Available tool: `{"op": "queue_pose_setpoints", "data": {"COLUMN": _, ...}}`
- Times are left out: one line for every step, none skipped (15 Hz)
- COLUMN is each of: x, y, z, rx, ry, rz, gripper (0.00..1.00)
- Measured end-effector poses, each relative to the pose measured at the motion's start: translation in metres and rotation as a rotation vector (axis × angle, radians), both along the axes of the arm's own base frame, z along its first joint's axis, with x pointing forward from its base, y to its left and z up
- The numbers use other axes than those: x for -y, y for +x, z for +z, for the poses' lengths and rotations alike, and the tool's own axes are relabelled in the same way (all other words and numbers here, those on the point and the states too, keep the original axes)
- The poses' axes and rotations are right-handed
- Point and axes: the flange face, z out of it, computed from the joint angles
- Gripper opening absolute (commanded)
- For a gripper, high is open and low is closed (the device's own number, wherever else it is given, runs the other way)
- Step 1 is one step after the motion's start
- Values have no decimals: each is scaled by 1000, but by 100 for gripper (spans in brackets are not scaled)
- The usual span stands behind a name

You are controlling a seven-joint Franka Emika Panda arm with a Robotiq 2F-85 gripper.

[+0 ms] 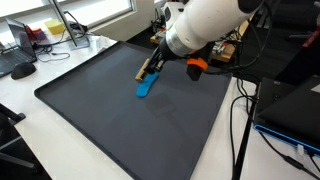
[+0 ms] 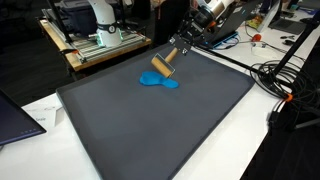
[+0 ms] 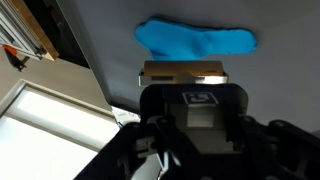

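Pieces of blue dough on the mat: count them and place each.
1. The blue dough lies on the dark mat, by the wooden roller held in the gripper; none appears hidden.

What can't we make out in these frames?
- Wrist view: the gripper itself hides most of the wooden roller it grips.
- Both exterior views: too small to tell whether the wooden roller touches the blue dough.
- Exterior view: the arm covers the far edge of the mat.
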Motion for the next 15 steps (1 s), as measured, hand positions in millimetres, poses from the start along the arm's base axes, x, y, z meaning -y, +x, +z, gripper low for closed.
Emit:
{"op": "queue_pose_setpoints", "data": {"x": 9, "y": 0, "z": 4, "rx": -13, "ry": 22, "rz": 7, "gripper": 22}}
{"op": "queue_pose_setpoints", "data": {"x": 18, "y": 0, "z": 7, "rx": -26, "ry": 44, "rz": 15, "gripper": 22}}
{"op": "queue_pose_setpoints", "data": {"x": 27, "y": -1, "z": 10, "rx": -37, "ry": 65, "rz": 24, "gripper": 22}}
{"op": "queue_pose_setpoints", "data": {"x": 36, "y": -1, "z": 14, "rx": -46, "ry": 84, "rz": 33, "gripper": 22}}
{"op": "queue_pose_setpoints", "data": {"x": 45, "y": -2, "z": 17, "rx": -55, "ry": 104, "rz": 44, "gripper": 22}}
{"op": "queue_pose_setpoints", "data": {"x": 55, "y": -2, "z": 21, "rx": -63, "ry": 123, "rz": 54, "gripper": 22}}
{"op": "queue_pose_setpoints", "data": {"x": 65, "y": -3, "z": 25, "rx": -72, "ry": 142, "rz": 65, "gripper": 22}}
{"op": "queue_pose_setpoints", "data": {"x": 76, "y": -3, "z": 29, "rx": -81, "ry": 160, "rz": 77, "gripper": 22}}
{"op": "queue_pose_setpoints", "data": {"x": 87, "y": -3, "z": 33, "rx": -88, "ry": 178, "rz": 90, "gripper": 22}}
{"op": "queue_pose_setpoints", "data": {"x": 98, "y": -4, "z": 38, "rx": -97, "ry": 196, "rz": 104, "gripper": 22}}
{"op": "queue_pose_setpoints", "data": {"x": 108, "y": -4, "z": 42, "rx": -104, "ry": 214, "rz": 116, "gripper": 22}}
{"op": "queue_pose_setpoints", "data": {"x": 119, "y": -4, "z": 46, "rx": -113, "ry": 233, "rz": 131, "gripper": 22}}
{"op": "queue_pose_setpoints", "data": {"x": 129, "y": -4, "z": 50, "rx": -122, "ry": 254, "rz": 147, "gripper": 22}}
{"op": "queue_pose_setpoints", "data": {"x": 139, "y": -5, "z": 54, "rx": -132, "ry": 275, "rz": 163, "gripper": 22}}
{"op": "queue_pose_setpoints", "data": {"x": 148, "y": -5, "z": 58, "rx": -143, "ry": 298, "rz": 181, "gripper": 22}}
